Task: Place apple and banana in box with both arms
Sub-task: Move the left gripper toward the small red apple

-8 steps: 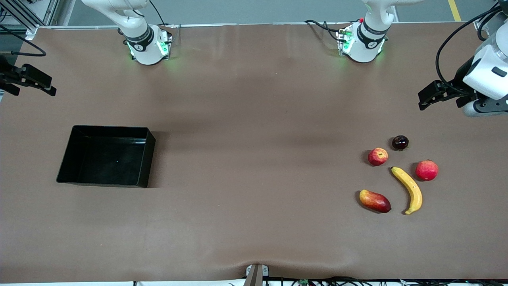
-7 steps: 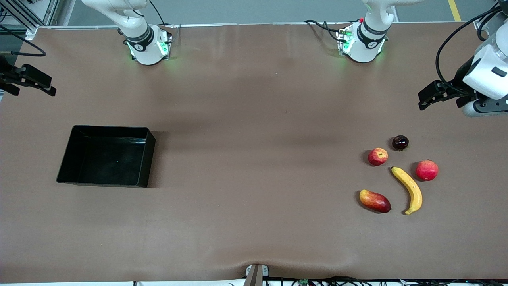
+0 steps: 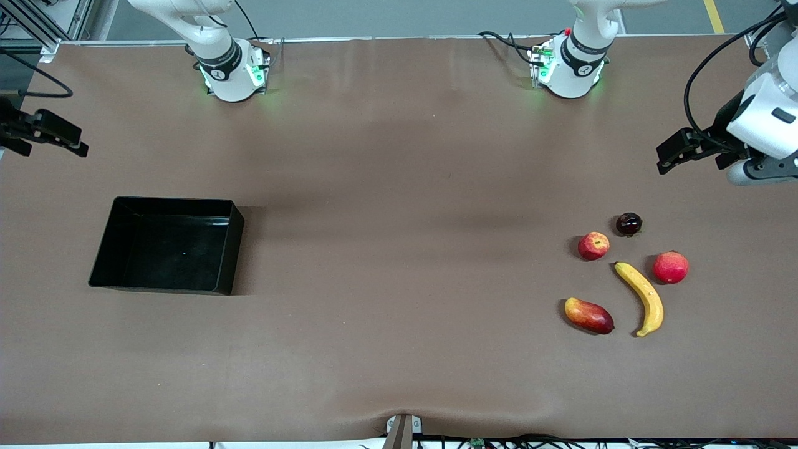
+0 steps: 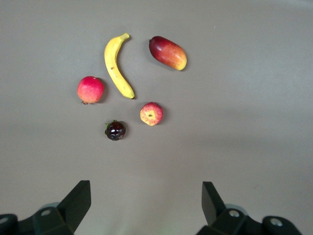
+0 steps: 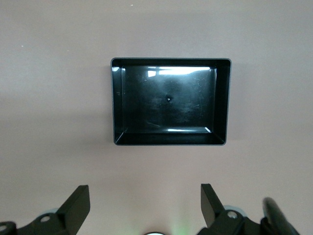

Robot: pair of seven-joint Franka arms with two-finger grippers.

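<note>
Brown matte table (image 3: 399, 187) with a slight ripple at the edge nearest the front camera; grey floor past the arm bases. Box (image 3: 168, 244) sat toward the right arm's end of the table. Relative to the box, all 5 fruits lay well apart from it, toward the left arm's end: apple (image 3: 593, 246), banana (image 3: 642, 298), pinkish-red round fruit (image 3: 671, 267), mango-like fruit (image 3: 588, 315), dark round fruit (image 3: 628, 224). Left gripper (image 4: 145, 201) was up over the table at the fruit end, jaws wide, holding nothing. Right gripper (image 5: 145, 201) was over the table near the box, jaws wide, holding nothing.
</note>
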